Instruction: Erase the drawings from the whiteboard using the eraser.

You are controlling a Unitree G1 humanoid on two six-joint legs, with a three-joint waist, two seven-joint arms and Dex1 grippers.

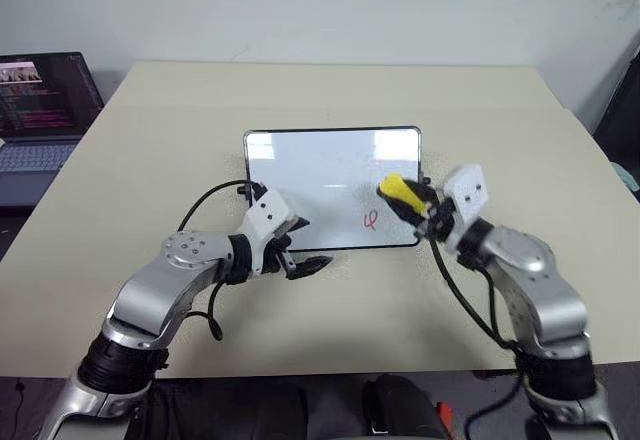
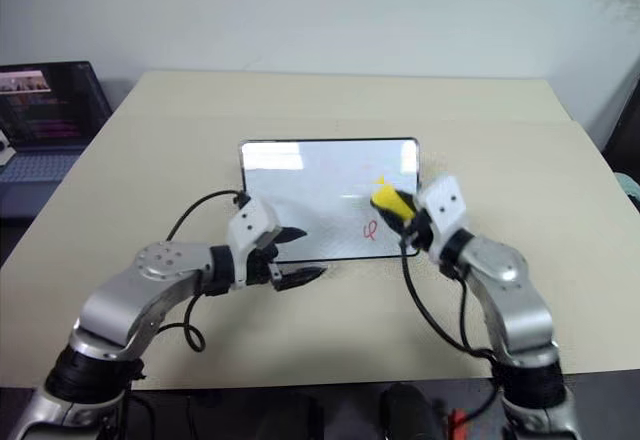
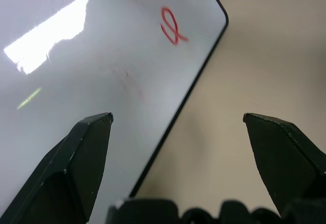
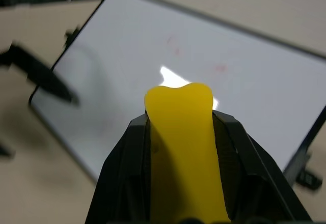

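Both arms are silver-grey metal with rounded joint housings and black ribbed collars at the shoulders. A white boxy block sits at each wrist. Black cables loop loose beside each forearm. The left claw (image 1: 300, 253) and right claw (image 1: 418, 206) each have two black tapered fingers (image 3: 84, 158).

We see a pale beige table (image 1: 330, 90) with a smooth, matte top, its far edge running across at twelve o'clock. Beyond it stands a plain light wall (image 1: 300, 5). At about ten o'clock, off the table's corner, an open laptop (image 1: 40, 110) sits with its screen lit, showing dark panes with coloured lines, and a grey keyboard below it. A teal object (image 1: 628, 175) peeks in at three o'clock.
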